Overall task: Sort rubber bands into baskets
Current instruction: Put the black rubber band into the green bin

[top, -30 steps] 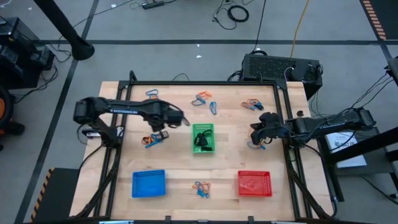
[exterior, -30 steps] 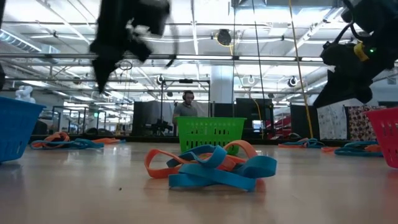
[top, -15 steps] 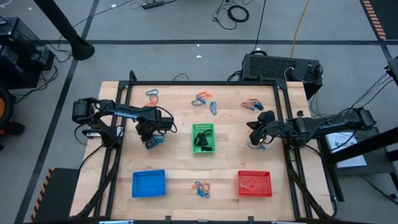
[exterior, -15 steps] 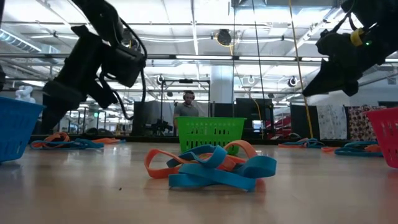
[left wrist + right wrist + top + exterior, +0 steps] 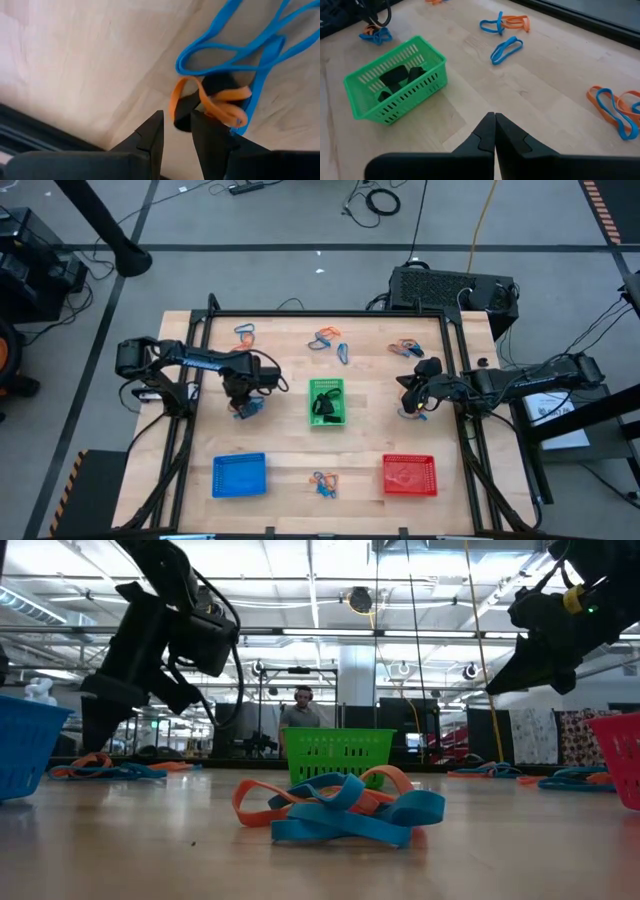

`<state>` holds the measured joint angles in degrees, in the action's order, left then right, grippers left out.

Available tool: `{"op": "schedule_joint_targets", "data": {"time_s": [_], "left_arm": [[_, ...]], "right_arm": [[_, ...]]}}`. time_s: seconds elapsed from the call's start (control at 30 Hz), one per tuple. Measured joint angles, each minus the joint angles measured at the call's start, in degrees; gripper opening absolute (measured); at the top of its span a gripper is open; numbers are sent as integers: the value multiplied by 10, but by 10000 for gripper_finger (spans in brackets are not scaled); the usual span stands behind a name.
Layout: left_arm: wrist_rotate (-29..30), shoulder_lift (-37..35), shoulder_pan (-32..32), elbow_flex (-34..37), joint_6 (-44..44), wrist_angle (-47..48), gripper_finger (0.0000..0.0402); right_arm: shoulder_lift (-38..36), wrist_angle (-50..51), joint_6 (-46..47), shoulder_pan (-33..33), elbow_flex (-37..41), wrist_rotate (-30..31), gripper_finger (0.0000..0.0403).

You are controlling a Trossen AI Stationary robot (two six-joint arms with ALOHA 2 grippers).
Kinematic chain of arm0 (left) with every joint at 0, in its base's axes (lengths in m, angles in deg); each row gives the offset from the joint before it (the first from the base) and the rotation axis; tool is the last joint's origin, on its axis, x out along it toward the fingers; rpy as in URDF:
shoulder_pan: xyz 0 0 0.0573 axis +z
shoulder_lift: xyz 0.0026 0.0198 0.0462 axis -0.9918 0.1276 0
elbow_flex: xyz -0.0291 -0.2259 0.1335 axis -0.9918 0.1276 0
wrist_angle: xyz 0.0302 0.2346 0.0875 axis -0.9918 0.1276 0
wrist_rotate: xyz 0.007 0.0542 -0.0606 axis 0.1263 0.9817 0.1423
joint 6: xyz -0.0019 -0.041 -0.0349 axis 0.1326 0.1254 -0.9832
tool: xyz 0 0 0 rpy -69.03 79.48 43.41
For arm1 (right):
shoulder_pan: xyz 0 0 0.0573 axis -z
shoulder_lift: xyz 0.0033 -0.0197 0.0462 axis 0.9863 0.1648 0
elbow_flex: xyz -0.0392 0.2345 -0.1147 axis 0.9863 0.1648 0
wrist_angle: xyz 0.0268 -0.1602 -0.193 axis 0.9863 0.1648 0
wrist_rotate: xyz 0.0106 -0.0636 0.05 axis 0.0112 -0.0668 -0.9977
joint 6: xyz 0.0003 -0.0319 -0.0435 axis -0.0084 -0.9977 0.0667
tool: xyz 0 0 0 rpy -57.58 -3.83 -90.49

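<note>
The left gripper [image 5: 176, 131], fingers narrowly apart and holding nothing, hangs over a tangle of bands [image 5: 227, 95] left of the green basket [image 5: 327, 401] at the table's [image 5: 370, 442] middle, while the right gripper [image 5: 494, 131], pinched closed and empty, waits near the right edge.

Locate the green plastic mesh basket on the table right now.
High view: the green plastic mesh basket sits mid-table between the left gripper and right gripper, black rubber bands inside.
</note>
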<state>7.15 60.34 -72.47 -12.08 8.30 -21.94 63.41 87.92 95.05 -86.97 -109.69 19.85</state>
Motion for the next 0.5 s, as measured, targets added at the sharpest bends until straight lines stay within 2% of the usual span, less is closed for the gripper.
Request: {"op": "schedule_joint_targets", "data": {"time_s": [0.33,0.5], "left_arm": [[0,0,0,2,17,-1,105],[-1,0,0,29,15,0,105]], "right_arm": [[0,1,0,0,0,-2,0],[0,2,0,0,0,-2,0]]}}
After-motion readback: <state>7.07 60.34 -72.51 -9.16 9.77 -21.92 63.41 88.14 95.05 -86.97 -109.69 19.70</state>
